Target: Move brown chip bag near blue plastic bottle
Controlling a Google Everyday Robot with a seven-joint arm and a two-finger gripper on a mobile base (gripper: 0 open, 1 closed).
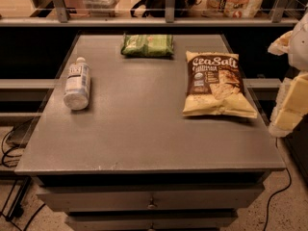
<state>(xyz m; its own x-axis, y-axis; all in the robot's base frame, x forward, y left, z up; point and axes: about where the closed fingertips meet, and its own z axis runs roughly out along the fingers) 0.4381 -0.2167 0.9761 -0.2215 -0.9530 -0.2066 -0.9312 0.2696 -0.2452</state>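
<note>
Camera view, gripper (pixel 290 102) beside table's (pixel 144 143) right edge

Bare tabletop (pixel 144 124) between bag (pixel 216 83) and bottle (pixel 77 85); jaws at right edge

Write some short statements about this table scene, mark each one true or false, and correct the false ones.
1. The bottle stands upright. False: it lies on its side near the left edge of the table.
2. The chip bag lies flat on the right part of the table. True.
3. The green packet touches the chip bag. False: it lies apart from it, at the far edge.
4. The gripper is at the right edge of the view, beside the table, and not on the chip bag. True.
5. The chip bag is already next to the bottle. False: a wide stretch of bare table separates them.
</note>
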